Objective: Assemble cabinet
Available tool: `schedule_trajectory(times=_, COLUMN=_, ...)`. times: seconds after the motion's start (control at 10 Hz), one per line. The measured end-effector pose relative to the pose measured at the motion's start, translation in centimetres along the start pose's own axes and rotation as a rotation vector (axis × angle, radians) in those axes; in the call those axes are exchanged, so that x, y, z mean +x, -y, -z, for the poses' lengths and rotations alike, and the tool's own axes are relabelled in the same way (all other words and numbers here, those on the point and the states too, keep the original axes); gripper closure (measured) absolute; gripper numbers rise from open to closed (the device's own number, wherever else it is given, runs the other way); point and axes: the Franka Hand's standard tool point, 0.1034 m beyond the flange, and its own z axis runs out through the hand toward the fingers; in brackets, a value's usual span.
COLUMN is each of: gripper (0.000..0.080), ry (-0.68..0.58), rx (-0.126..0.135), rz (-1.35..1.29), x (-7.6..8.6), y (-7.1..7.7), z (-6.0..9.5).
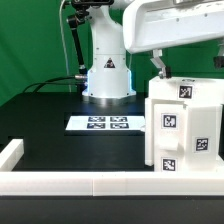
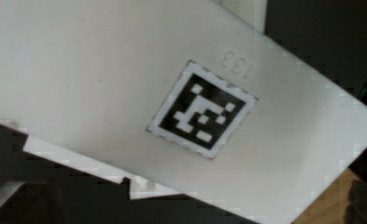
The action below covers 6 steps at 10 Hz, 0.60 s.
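Observation:
The cabinet (image 1: 185,125) is a large white box with several black-and-white tags on its faces. It stands on the black table at the exterior view's right. My gripper (image 1: 160,72) hangs from the white arm right above the cabinet's top left edge, and only its dark left finger reaches down near that edge. The exterior view does not show whether the fingers hold anything. In the wrist view a flat white face of the cabinet (image 2: 144,70) with one tag (image 2: 206,108) fills most of the picture, very close, and dark fingertips show in the bottom corners.
The marker board (image 1: 105,124) lies flat mid-table in front of the arm's white base (image 1: 107,72). A low white border rail (image 1: 70,182) runs along the front edge and turns up at the exterior view's left (image 1: 10,152). A green backdrop stands behind.

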Motion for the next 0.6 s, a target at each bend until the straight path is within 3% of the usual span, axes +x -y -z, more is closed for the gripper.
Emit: schedule_trajectory(times=0.6, gripper=0.0002, ry=0.061, rx=-0.018, rz=0.522, x=-0.97, y=-0.18, z=-1.19)
